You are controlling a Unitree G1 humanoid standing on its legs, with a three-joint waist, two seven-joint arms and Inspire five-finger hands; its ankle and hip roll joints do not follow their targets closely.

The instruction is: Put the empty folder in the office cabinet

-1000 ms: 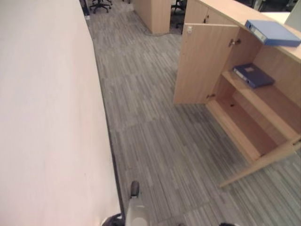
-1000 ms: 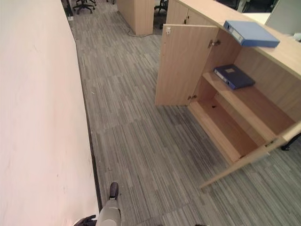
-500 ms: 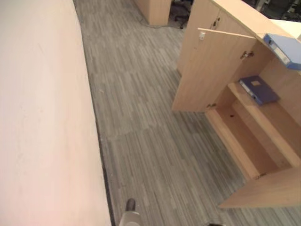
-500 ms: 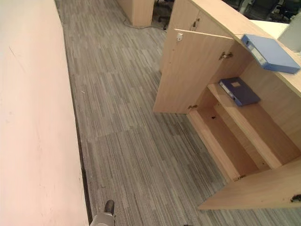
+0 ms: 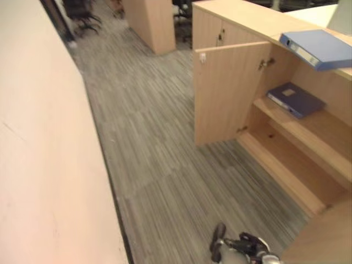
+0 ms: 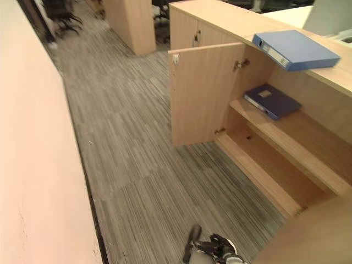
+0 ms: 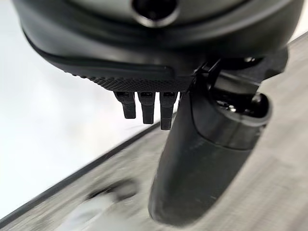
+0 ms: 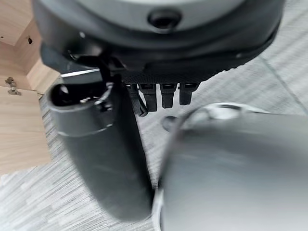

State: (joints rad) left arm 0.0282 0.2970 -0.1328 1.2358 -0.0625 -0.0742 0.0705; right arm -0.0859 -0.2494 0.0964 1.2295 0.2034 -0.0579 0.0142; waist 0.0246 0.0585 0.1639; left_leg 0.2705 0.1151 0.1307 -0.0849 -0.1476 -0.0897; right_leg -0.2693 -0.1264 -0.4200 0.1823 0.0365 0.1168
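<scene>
Folder-to-hand relation is what matters: the light blue folder (image 6: 294, 49) lies flat on top of the office cabinet (image 6: 231, 25), directly above the open compartment, one corner overhanging the front edge, long axis running roughly along the cabinet top. A second, dark blue folder (image 6: 271, 101) already lies on the upper shelf (image 6: 286, 135) below it, w/ the bottom shelf (image 6: 264, 170) bare. Both cabinet doors stand open, the left door (image 6: 201, 93) swung out toward the carpet floor (image 5: 154, 143). Hand seen low at the bottom of the eye views (image 5: 242, 247) sits well short of the cabinet, so the folder lies up and fwd-right of it; that is the right arm's hand. Left hand (image 7: 144, 103) in its wrist view: fingers hang straight, relaxed, holding nothing, w/ carpet past them. Right hand (image 8: 161, 94) likewise loose and empty, cabinet wood beside it, so prob. the nearer arm for the reach. Judgement: approach not finished; next move needs a step closer to the cabinet, then a reach up to the top.
</scene>
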